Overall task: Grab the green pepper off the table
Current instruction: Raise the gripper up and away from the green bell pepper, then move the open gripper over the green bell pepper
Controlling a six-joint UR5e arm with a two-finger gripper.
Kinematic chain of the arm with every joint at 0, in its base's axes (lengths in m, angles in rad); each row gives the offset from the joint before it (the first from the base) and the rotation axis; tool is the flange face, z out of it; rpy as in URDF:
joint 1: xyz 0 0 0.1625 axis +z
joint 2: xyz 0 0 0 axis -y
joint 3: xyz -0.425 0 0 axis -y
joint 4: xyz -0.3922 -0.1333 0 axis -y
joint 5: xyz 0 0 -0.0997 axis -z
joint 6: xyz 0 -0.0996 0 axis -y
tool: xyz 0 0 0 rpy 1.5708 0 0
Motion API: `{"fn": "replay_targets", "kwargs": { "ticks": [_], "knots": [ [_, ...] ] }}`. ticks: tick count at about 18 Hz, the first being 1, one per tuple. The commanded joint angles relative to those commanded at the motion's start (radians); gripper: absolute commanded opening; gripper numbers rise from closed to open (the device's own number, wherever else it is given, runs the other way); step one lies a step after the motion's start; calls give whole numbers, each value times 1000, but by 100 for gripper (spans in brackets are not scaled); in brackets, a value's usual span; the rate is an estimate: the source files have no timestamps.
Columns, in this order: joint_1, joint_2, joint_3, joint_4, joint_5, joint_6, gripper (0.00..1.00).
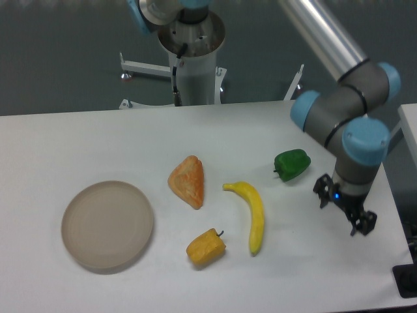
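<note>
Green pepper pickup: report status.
End effector empty, fingers apart, right of target. Green pepper on table, untouched. Banana nearby, not in the way.

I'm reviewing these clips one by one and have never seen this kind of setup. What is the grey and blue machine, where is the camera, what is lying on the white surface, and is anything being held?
The machine is a single jointed robot arm, with grey tubes and blue caps at the joints. At its tip is a small black two-finger gripper, at the right side of the white table. There is one picture of this moment, taken by a fixed camera looking down at the table from the front.

On the table lie a round beige plate, a wedge-shaped orange pastry, a banana, a yellow-orange pepper and the green pepper.

The gripper holds nothing. It hangs to the right of the green pepper, apart from it, so the pepper has not been picked up yet. The fingers are too small here to tell if they are open.
</note>
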Motion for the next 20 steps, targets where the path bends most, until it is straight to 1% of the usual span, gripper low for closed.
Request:
{"fn": "replay_targets", "kwargs": {
  "ticks": [2,11,14,18,20],
  "knots": [
    [9,31,-48,-3,0,46,100],
    [77,101,-138,-15,14,238,100],
    [97,132,-175,-15,14,270,100],
    [107,149,-206,-15,14,275,100],
    [111,173,-227,-15,14,275,100]
  ]
}}
